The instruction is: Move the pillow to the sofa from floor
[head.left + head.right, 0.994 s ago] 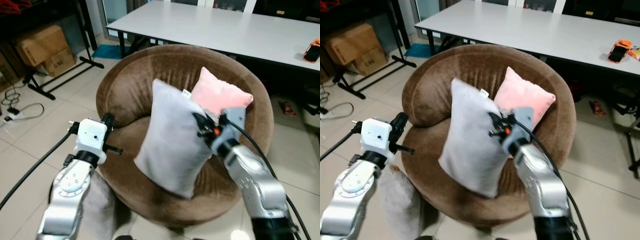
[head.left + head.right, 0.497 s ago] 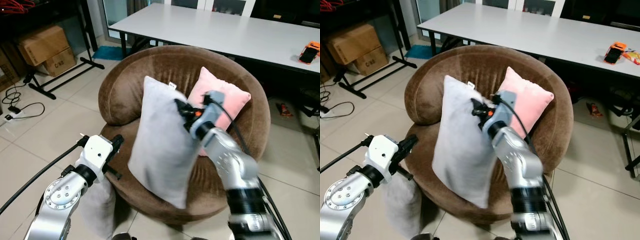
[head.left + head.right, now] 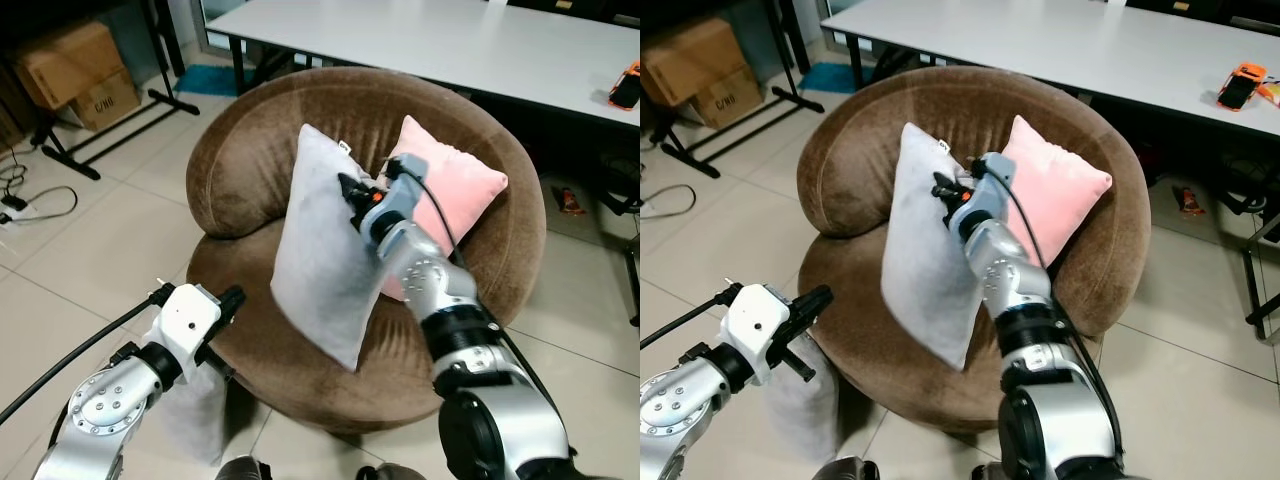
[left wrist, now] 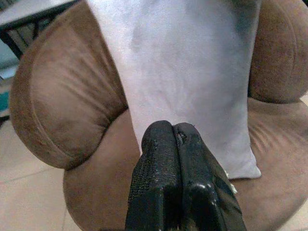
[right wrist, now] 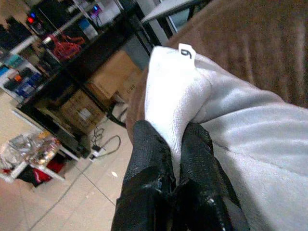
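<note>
A grey pillow [image 3: 320, 250] stands tilted on the seat of the round brown sofa [image 3: 240, 150], its lower corner at the seat's front. My right gripper [image 3: 350, 190] is shut on its upper edge, near a small white tag [image 5: 186, 52]; in the right wrist view the fingers [image 5: 149, 149] pinch the pale fabric. A pink pillow [image 3: 455, 185] leans on the backrest behind it. My left gripper [image 3: 232, 297] hangs low by the sofa's front left, its fingertips [image 4: 163, 132] pressed together on nothing. A second grey pillow [image 3: 800, 405] lies on the floor beneath that arm.
A long white table [image 3: 430, 40] stands behind the sofa, with an orange object [image 3: 628, 85] at its right end. Cardboard boxes [image 3: 70, 70] and a black stand are at the far left. Cables [image 3: 20, 195] trail on the tiled floor.
My right arm has carried the grey pillow further back on the sofa seat. My left arm has dropped lower beside the sofa's front.
</note>
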Tool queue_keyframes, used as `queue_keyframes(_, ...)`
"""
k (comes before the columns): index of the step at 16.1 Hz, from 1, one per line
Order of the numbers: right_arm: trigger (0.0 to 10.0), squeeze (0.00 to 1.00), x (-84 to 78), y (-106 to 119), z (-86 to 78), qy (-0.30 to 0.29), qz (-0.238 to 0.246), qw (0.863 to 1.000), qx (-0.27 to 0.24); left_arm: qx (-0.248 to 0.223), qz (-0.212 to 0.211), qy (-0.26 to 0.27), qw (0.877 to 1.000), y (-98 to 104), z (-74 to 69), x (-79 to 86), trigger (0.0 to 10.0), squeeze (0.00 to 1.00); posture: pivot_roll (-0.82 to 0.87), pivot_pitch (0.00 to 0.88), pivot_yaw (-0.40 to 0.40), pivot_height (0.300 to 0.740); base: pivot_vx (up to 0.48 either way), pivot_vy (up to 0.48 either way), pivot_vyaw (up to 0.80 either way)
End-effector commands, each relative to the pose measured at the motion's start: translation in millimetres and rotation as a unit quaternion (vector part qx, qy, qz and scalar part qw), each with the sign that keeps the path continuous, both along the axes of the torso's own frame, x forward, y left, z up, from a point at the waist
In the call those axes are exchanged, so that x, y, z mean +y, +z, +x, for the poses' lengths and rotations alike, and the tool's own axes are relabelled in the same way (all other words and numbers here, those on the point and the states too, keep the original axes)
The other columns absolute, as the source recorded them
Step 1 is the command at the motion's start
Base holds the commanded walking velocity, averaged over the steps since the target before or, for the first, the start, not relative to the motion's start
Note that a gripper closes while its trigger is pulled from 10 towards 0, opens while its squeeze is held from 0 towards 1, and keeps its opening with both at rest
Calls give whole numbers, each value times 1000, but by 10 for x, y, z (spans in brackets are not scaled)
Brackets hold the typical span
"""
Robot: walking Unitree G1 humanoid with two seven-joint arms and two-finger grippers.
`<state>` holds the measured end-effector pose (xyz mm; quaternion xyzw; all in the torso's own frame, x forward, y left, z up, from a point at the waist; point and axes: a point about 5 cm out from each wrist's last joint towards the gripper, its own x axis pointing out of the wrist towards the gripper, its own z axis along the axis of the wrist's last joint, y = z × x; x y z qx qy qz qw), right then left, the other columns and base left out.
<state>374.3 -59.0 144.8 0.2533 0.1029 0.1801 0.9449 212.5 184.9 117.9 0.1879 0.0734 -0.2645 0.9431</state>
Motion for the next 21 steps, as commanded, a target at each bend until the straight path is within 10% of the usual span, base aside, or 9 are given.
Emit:
queue_keyframes(1,10000,0,-5,56,60,-14,-47,999,-16,13,0,-19,1000,10,-49,-14,10000,0,107,129,-27,740,0,0,0)
queue_keyframes(2,10000,55,-29,3,70,-28,-81,996,-6,22,0,-28,999,-3,-72,-22,10000,0,108,127,-34,740,0,0,0)
queue_keyframes(3,10000,1000,-79,-62,82,-53,-80,995,11,30,2,-41,999,-14,-98,-30,10000,0,109,124,-34,740,0,0,0)
queue_keyframes(11,10000,1000,-378,98,57,-94,-58,990,-84,15,-24,-25,999,10,-35,-11,10000,0,79,89,-17,740,0,0,0)
queue_keyframes(12,10000,0,-537,207,-62,-86,-80,981,-156,7,-9,-6,1000,-53,-9,-19,10000,0,67,78,-11,740,0,0,0)
queue_keyframes(21,10000,0,-802,-209,-1094,-17,-168,980,-106,-67,-56,146,985,-6,2,-55,10000,0,17,50,-11,740,0,69,0)
